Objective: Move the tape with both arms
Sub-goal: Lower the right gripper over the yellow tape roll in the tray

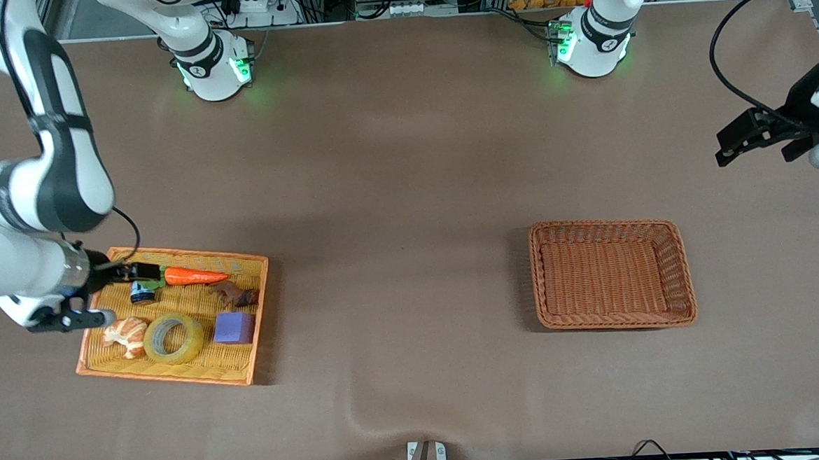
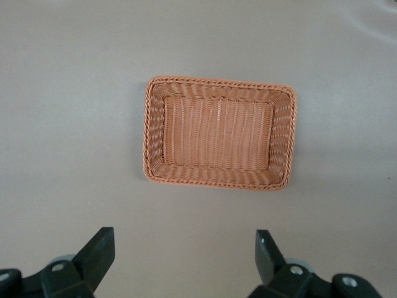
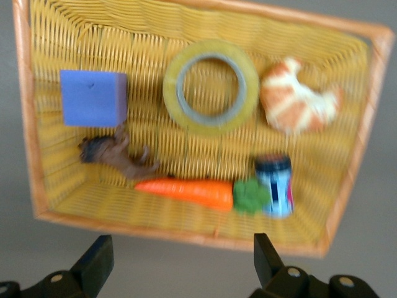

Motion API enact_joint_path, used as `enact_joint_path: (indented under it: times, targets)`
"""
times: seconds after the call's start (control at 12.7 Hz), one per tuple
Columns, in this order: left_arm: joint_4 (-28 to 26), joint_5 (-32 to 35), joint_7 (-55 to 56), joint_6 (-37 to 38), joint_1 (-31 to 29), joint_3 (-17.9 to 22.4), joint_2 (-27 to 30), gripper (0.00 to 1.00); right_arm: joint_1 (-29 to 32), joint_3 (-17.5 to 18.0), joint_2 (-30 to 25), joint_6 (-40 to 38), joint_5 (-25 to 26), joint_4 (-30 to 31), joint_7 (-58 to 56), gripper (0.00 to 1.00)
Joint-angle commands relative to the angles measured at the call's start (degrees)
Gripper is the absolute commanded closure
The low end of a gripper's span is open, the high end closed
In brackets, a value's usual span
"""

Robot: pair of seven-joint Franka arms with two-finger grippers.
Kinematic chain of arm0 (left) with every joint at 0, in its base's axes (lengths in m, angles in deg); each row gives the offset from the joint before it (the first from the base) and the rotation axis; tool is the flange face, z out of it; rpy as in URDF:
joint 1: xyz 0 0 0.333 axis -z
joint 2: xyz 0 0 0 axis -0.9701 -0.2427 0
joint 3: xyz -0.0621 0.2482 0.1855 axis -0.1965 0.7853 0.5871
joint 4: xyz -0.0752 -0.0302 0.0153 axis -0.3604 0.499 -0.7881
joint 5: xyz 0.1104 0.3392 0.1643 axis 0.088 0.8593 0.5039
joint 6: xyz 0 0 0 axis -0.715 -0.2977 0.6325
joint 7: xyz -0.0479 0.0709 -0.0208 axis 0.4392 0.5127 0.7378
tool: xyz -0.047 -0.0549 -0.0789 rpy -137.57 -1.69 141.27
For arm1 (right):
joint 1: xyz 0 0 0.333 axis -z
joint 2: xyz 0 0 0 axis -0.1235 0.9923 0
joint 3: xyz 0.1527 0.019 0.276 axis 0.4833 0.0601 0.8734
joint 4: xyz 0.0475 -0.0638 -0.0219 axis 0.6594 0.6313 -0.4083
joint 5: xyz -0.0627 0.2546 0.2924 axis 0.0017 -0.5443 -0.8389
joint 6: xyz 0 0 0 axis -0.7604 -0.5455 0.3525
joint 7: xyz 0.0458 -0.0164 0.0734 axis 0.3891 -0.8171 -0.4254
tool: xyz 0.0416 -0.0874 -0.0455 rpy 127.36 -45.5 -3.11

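The tape (image 1: 173,338), a yellowish translucent ring, lies flat in the yellow wicker tray (image 1: 179,373) at the right arm's end of the table, between a croissant and a purple block. It also shows in the right wrist view (image 3: 211,87). My right gripper (image 1: 71,321) hangs open and empty above the tray's end; its own view (image 3: 183,257) shows it over the tray edge beside the carrot. My left gripper (image 1: 759,145) is open and empty, high over bare table at the left arm's end; its own view (image 2: 185,254) shows the brown basket (image 2: 220,184) below it.
The tray also holds a croissant (image 1: 126,334), a purple block (image 1: 233,328), a carrot (image 1: 194,275), a small blue can (image 1: 142,293) and a brown toy animal (image 1: 234,294). An empty brown wicker basket (image 1: 685,271) stands toward the left arm's end.
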State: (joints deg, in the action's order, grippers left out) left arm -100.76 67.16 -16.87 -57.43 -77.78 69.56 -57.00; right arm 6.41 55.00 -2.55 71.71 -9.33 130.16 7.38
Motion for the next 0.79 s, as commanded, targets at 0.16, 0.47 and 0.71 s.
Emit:
enact_joint_path:
  times: [0.16,0.47,0.71]
  targets:
    - [-0.1,0.0,-5.1,1.6,-0.1,-1.4,0.8,0.0,1.5,-0.3,12.6,2.3,-0.1,-11.9,-21.9,0.0]
    - [0.0,-2.4,-5.2,2.3,-0.2,-1.9,0.8,0.0,3.1,-0.3,16.1,15.4,0.0,-11.5,-41.8,0.0]
    - [0.0,-2.0,-4.8,2.2,0.0,-2.8,0.4,0.0,3.2,-0.4,17.2,21.7,1.9,-11.4,-47.8,0.0]
